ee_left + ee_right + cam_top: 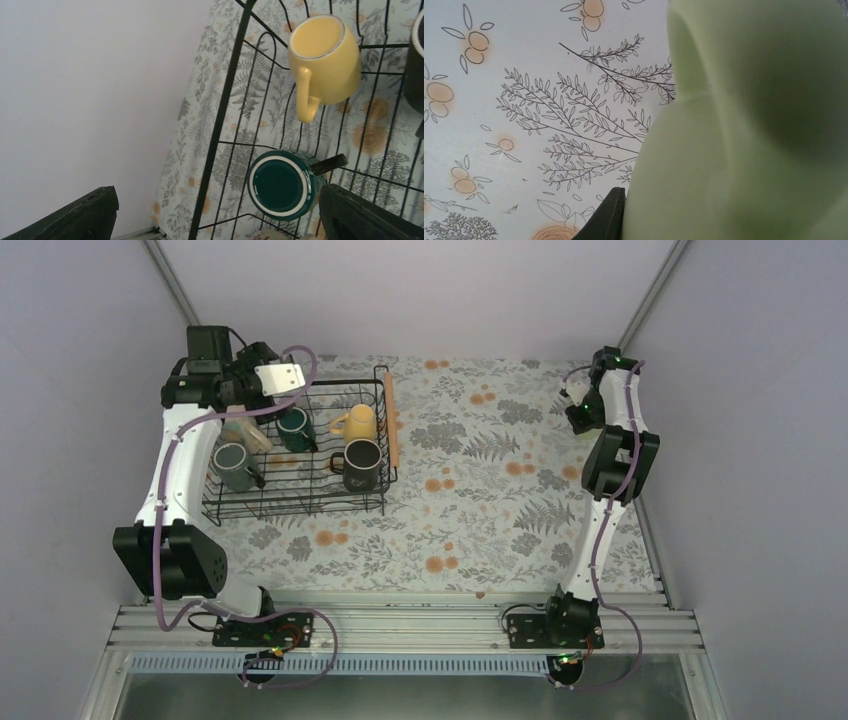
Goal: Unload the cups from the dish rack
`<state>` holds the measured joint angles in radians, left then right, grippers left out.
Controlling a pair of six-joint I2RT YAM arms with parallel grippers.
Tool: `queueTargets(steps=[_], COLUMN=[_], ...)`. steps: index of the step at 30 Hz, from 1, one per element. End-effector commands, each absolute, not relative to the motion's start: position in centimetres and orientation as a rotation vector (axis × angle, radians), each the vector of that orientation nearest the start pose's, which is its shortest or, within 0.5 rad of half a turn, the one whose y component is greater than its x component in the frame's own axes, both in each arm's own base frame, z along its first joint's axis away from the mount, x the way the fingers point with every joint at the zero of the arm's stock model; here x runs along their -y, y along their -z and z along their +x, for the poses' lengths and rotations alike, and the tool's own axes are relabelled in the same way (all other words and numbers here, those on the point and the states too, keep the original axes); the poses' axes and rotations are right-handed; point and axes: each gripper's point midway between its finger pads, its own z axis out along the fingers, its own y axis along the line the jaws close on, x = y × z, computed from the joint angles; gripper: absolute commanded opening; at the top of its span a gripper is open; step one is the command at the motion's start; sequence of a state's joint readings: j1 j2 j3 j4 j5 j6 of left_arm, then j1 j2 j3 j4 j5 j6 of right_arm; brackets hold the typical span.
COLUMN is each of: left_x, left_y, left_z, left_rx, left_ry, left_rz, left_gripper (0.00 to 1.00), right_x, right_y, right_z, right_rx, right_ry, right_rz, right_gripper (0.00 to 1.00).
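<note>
Left gripper – jaws wide apart, empty – hangs over the large black wire dish rack, above a dark teal ceramic mug near a yellow handled mug. Right gripper – clamped on a pale green mug, well apart from the rack.

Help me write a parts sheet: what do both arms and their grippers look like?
Both the left arm and right arm have white links, black joint housings and a lilac cable running along them. Green lights glow on the right one. The left gripper's fingers are matte black wedges; a white plate sits at its wrist.
</note>
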<state>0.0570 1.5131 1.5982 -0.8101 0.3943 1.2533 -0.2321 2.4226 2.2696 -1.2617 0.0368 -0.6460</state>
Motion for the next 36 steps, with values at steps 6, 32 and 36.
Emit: queueTargets(steps=[6, 32, 36], left_x=[5.5, 9.9, 10.3], left_y=[-29.1, -24.5, -22.7], left_z=[39.9, 35.8, 33.9], left_rx=[-1.709, -1.722, -1.738], left_ry=[-0.144, 0.089, 0.131], left_rz=[1.476, 1.676, 1.799], left_gripper=[1.0, 1.0, 1.0], right_x=[13.8, 7.5, 3.2], right_y=[-6.8, -20.2, -22.6], right_z=[50.2, 49.2, 47.6], right_rx=[-2.922, -2.602, -2.539], right_ry=[0.236, 0.475, 0.433], right_rz=[-0.587, -0.676, -0.745], right_gripper=[0.13, 0.96, 0.99])
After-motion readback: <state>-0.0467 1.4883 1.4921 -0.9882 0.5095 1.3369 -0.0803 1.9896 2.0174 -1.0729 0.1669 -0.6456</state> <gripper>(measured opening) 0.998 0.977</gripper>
